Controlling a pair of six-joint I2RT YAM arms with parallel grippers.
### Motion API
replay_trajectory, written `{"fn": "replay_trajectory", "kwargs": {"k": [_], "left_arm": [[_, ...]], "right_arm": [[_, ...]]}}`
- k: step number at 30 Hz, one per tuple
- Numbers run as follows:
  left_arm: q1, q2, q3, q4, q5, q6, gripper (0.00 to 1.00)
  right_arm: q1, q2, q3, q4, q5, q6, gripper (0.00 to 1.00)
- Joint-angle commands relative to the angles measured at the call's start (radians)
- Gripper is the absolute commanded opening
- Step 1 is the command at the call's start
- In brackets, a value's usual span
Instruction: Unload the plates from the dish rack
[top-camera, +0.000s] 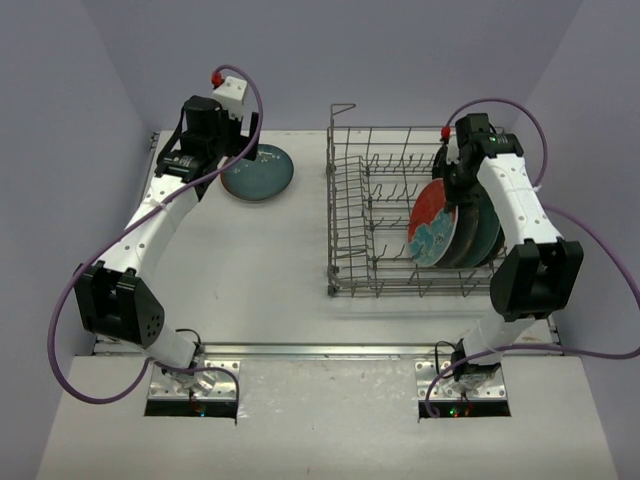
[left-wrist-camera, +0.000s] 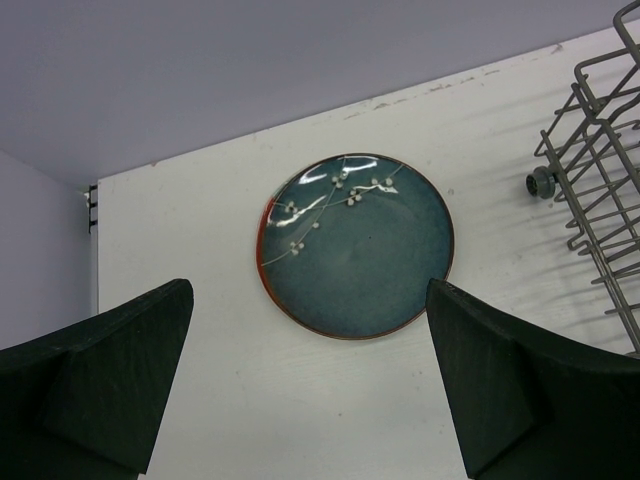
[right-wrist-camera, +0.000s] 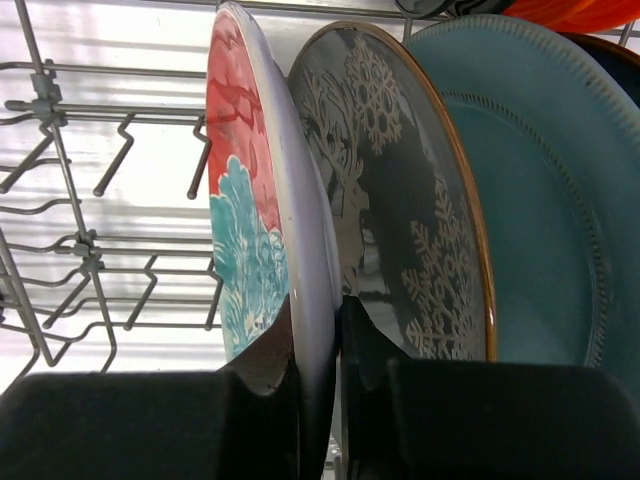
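Note:
The grey wire dish rack (top-camera: 370, 215) holds several upright plates at its right end. The red-and-teal patterned plate (top-camera: 432, 224) stands leftmost, and it also shows in the right wrist view (right-wrist-camera: 250, 200). My right gripper (right-wrist-camera: 318, 340) is shut on its rim, one finger on each face. Behind it stand a dark snowflake-patterned plate (right-wrist-camera: 400, 200), a large teal plate (right-wrist-camera: 550, 210) and another dark one (right-wrist-camera: 580, 10). A dark teal plate with white blossoms (left-wrist-camera: 355, 245) lies flat on the table at back left (top-camera: 258, 172). My left gripper (left-wrist-camera: 310, 400) is open and empty above the table just short of it.
The rack's left part is bare tines (right-wrist-camera: 90, 200), with a raised wire loop (top-camera: 343, 106) at its back left corner. The rack's corner (left-wrist-camera: 590, 150) lies right of the flat plate. Purple walls close the back and sides.

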Motion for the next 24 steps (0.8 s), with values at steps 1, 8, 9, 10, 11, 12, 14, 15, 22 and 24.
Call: {"fn": "replay_trajectory", "kwargs": {"k": [1,8,9,10,11,12,14,15,22,24], "left_arm": [[-0.005,-0.036,0.006,0.032,0.002,-0.022,1.0],[-0.005,-0.043,0.022,0.026,0.035,-0.043,1.0],[-0.005,-0.044,0.026,0.024,0.052,-0.045,1.0],[-0.005,-0.047,0.038,0.016,0.064,-0.053,1.0],[-0.004,-0.048,0.049,0.008,0.093,-0.06,1.0],[-0.003,-0.05,0.06,0.0,0.161,-0.065,1.0],[0.002,-0.052,0.082,-0.023,0.35,-0.068,1.0],[0.003,-0.053,0.094,-0.036,0.441,-0.066,0.99],[0.0,-0.014,0.149,0.077,1.105,-0.368,0.9],[-0.003,0.013,0.145,0.169,1.182,-0.499,0.87]], "right_arm": [[0.004,-0.087,0.152,-0.037,-0.087,0.082,0.0],[0.003,-0.142,0.377,-0.015,-0.119,0.034,0.0],[0.005,-0.171,0.376,0.002,-0.119,0.021,0.0],[0.005,-0.187,0.364,0.037,-0.122,0.0,0.0],[0.004,-0.211,0.354,0.067,-0.133,-0.016,0.0],[0.003,-0.231,0.346,0.093,-0.148,-0.028,0.0],[0.003,-0.263,0.333,0.139,-0.206,-0.041,0.0],[0.003,-0.287,0.316,0.179,-0.247,-0.044,0.0],[0.013,-0.361,0.2,0.433,-0.753,0.057,0.0],[0.026,-0.333,0.212,0.451,-0.827,0.107,0.0]]}}
